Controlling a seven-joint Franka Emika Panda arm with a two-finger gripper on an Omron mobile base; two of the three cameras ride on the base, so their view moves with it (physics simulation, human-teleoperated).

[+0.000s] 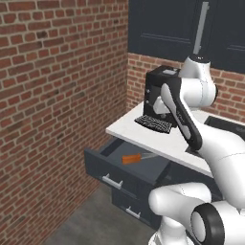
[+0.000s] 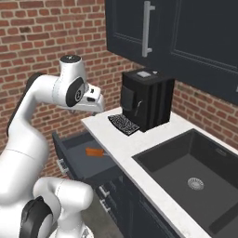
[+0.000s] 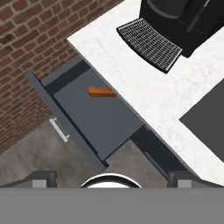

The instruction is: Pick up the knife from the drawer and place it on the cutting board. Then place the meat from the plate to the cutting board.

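The drawer (image 1: pixel 101 166) (image 2: pixel 69 155) (image 3: pixel 100 124) stands pulled out below the white counter's left end, silver bar handle on its front. Inside lies the knife (image 1: pixel 132 158) (image 2: pixel 94 151) (image 3: pixel 101 92), flat on the drawer floor near the counter edge. Its orange handle is plain to see, and its slim blade points in under the counter. My gripper (image 3: pixel 112 180) hangs high above the drawer and looks straight down on it, open, its fingertips (image 3: pixel 43 179) far apart and empty. The cutting board, plate and meat are out of view.
A black coffee machine (image 1: pixel 160 88) (image 2: pixel 148 100) with a drip grate (image 3: pixel 151 41) stands on the counter (image 1: pixel 143 136) behind the drawer. A dark sink (image 2: pixel 195 181) lies to the right. A brick wall (image 1: pixel 57 95) runs close along the drawer's left. Dark cabinets hang above.
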